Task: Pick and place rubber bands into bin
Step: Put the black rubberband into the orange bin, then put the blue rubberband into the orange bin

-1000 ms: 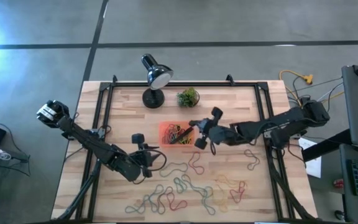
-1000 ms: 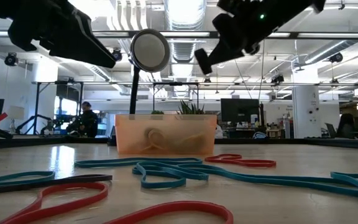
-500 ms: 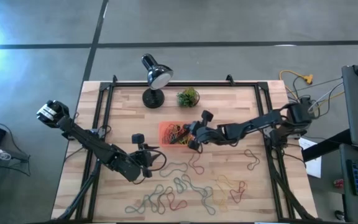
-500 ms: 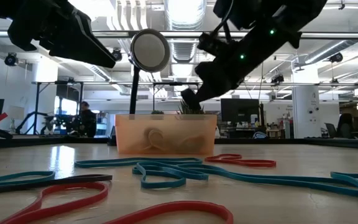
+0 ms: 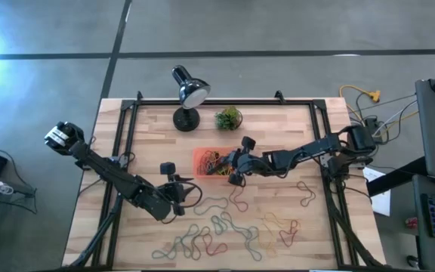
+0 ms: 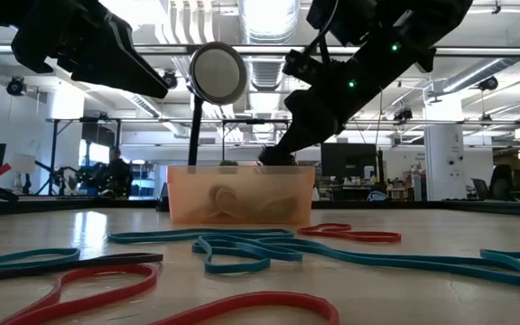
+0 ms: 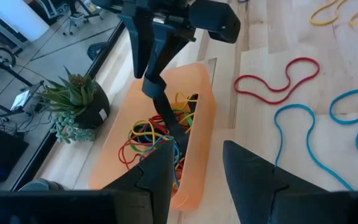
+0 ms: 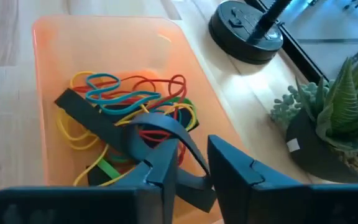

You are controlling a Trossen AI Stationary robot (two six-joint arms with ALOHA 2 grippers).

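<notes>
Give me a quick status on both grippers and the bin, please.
Right gripper over the bin, jaws parted, black band dropping in. Left gripper open, waiting beside the bin. Many rubber bands left on table. Nothing blocking.

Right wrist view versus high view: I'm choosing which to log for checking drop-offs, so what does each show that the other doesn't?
Only the right wrist view shows single bands in the bin: a blue loop, yellow and red ones, and a wide black band draped by the right end effector, whose fingers stand slightly apart.

Only the high view shows the left end effector waiting lower left, and the loose rubber bands on the table.

Both show the bin, lamp base and potted plant.
</notes>
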